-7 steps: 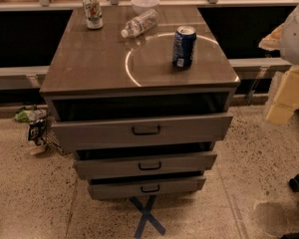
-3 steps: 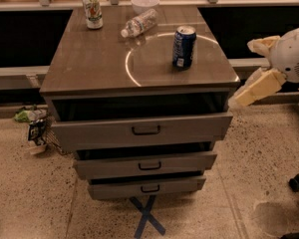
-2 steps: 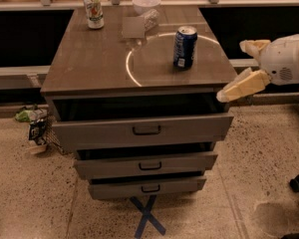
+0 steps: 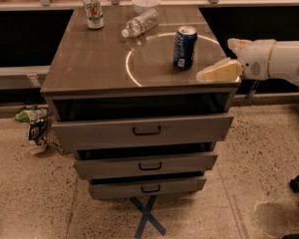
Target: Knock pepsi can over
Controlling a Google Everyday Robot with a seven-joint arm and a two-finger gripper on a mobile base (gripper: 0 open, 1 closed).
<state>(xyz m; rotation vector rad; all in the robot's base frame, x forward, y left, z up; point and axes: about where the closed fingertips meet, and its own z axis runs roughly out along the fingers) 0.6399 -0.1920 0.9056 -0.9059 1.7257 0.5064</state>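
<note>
Currently the pepsi can [image 4: 184, 47] stands upright on the grey-brown top of the drawer cabinet [image 4: 89, 66], right of centre. It sits inside the right part of a bright ring of light [image 4: 131, 63] reflected on the surface. Dark blue body, silver top rim, lettering facing the camera.

Gripper [image 4: 218, 70]: comes in from the right on a white arm [image 4: 281, 59] held roughly level. Its cream-coloured end hangs over the front right corner of the cabinet top, pointing left. It is near the can, to the can's right and a little toward the front. A strip of bare tabletop shows between them, so no contact. Jaw state: fully open.

Other items on the top:
- White and green can [image 4: 93, 11], upright, back left corner, well apart from the pepsi can.
- Clear plastic bottle [image 4: 139, 24], lying on its side, back centre, cap end toward the left.
- White bowl [image 4: 145, 3], at the back edge, just behind the bottle.

Below the top: 3 grey drawers, each with a dark handle and each pulled partly out. The top drawer [image 4: 144, 130] sticks out furthest.

Floor is speckled. An X of blue tape [image 4: 147, 216] lies in front of the cabinet base. Some litter [image 4: 34, 124] lies by the cabinet's left side.
</note>
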